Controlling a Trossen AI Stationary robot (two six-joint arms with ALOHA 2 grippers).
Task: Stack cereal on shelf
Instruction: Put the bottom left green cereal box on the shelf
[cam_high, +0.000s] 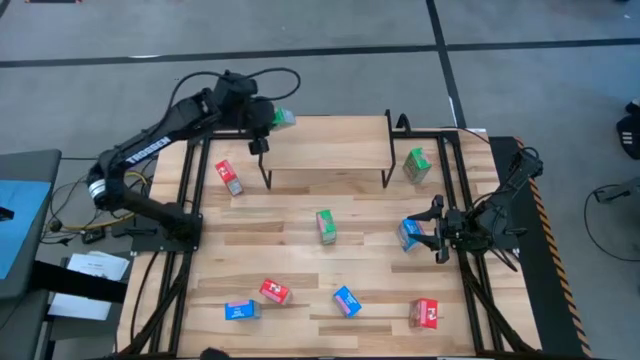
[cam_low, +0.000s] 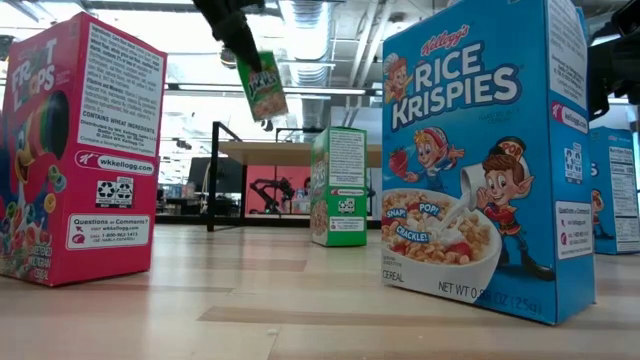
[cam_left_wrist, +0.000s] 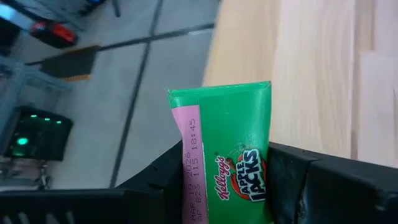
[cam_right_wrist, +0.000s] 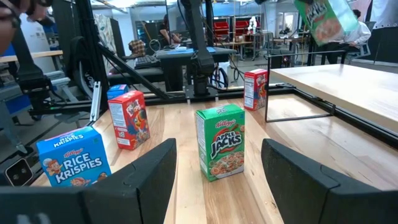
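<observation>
My left gripper (cam_high: 268, 118) is shut on a green cereal box (cam_high: 284, 118), held in the air over the far left corner of the light-wood shelf (cam_high: 325, 150). The low view shows the box (cam_low: 262, 85) above the shelf board (cam_low: 300, 150). My right gripper (cam_high: 432, 232) is open at the table's right side, by a blue box (cam_high: 408, 236) that stands on the table. That box is hidden in the right wrist view, where the fingers (cam_right_wrist: 149, 174) frame the green box standing farther off in the middle of the table. My left gripper pinches the green box between its two fingers, on two opposite sides (cam_left_wrist: 264, 174) near one end. The fingers come from above, slanting down. The box (cam_low: 265, 95) hangs tilted below them, lifted clear of the shelf and the table.
On the tabletop stand a green box (cam_high: 417, 165) right of the shelf, a red box (cam_high: 228, 177) left of it and a green box (cam_high: 325, 226) in the middle. Near the front edge are a red box (cam_high: 274, 291), two blue boxes (cam_high: 240, 310) (cam_high: 346, 300) and a red box (cam_high: 425, 313).
</observation>
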